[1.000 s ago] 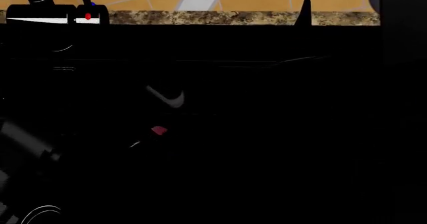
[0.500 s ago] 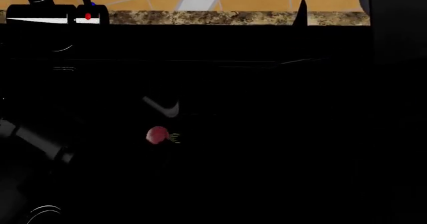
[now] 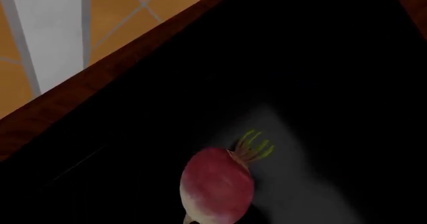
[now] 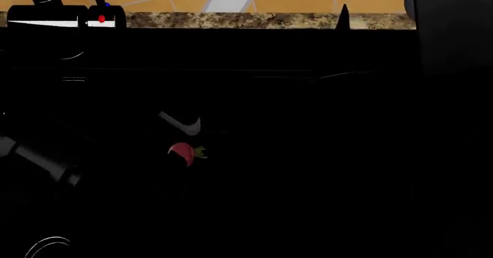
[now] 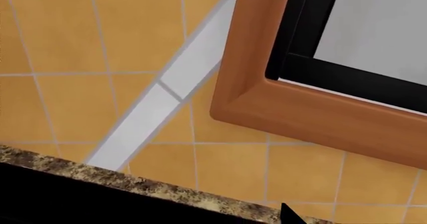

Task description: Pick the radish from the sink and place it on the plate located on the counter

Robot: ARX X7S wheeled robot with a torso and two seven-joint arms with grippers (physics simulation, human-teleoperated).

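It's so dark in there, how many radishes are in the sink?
1. The radish lies in the black sink, left of middle; darkness could hide others.

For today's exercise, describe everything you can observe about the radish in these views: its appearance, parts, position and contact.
The radish is small and round, pink-red over most of its skin and fading to white at one end, with a short stub of green stems at the other. It looks smooth and whole. It sits within the black sink; whether anything grips it cannot be told, though an end effector finger shows just above it.
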